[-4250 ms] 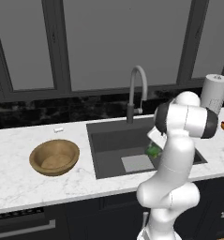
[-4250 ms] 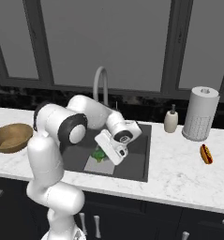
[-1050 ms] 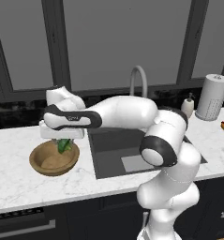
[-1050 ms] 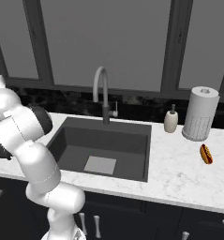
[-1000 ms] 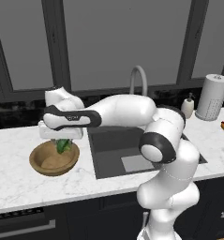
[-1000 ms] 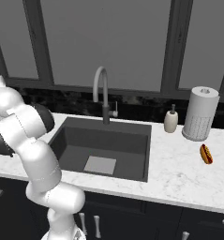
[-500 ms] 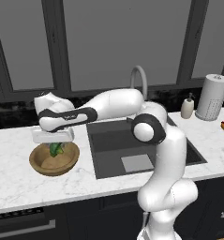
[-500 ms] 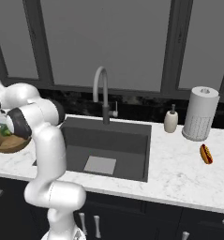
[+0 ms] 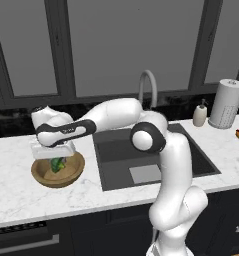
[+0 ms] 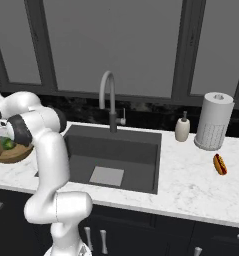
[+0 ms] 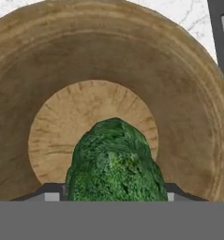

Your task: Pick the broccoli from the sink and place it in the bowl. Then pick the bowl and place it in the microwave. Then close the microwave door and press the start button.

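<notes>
- Gripper [image 9: 56,161] closed on small green broccoli floret [image 11: 114,164], hanging over round light-brown wooden bowl [image 9: 73,173] on white marble bench [image 9: 21,195].
- Placing step; next, likely opening to release.

Arm swung from the dark grey rectangular sink [image 9: 156,155] over to the round light-brown wooden bowl [image 9: 71,172] on the white marble counter's [image 9: 16,195] left end. Small green broccoli floret [image 11: 114,164] went with it: was low in the basin, now sits between the two dark fingertips [image 11: 51,196], over the bowl's floor. Over the last second the hand dropped lower into the bowl. Two-finger gripper [image 9: 57,163] grip unchanged, jaws clamped on the floret.
</notes>
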Controlling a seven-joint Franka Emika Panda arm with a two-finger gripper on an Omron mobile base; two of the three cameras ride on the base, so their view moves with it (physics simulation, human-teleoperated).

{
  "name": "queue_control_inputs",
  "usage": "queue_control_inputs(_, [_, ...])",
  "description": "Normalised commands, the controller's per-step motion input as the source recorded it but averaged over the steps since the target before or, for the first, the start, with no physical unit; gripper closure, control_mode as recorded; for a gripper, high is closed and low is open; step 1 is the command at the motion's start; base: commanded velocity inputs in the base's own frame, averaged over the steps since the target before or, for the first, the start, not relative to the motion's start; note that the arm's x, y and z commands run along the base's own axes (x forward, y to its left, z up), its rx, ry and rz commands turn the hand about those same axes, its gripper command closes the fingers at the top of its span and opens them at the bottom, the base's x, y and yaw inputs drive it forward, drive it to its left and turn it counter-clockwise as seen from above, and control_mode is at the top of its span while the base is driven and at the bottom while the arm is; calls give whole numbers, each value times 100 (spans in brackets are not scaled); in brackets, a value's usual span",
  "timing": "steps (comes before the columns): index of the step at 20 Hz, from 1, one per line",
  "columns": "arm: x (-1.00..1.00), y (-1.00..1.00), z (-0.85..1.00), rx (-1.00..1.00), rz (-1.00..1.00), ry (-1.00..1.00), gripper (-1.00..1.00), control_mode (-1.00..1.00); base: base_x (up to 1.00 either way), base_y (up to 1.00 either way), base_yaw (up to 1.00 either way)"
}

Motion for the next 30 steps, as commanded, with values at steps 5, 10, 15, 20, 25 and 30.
queue_control_inputs(5, [10,0,-53,8,0,-8,100,-100,0,0,0])
queue_control_inputs(10, [12,0,-33,0,0,-17,100,-100,0,0,0])
queue_control_inputs(15, [42,5,-10,0,-5,-6,100,-100,0,0,0])
queue_control_inputs(20, [34,0,-3,0,0,0,-100,-100,0,0,0])
queue_control_inputs(25, [4,-2,5,1,-1,3,-100,-100,0,0,0])
queue_control_inputs(30, [-5,-6,15,1,0,-5,-100,-100,0,0,0])
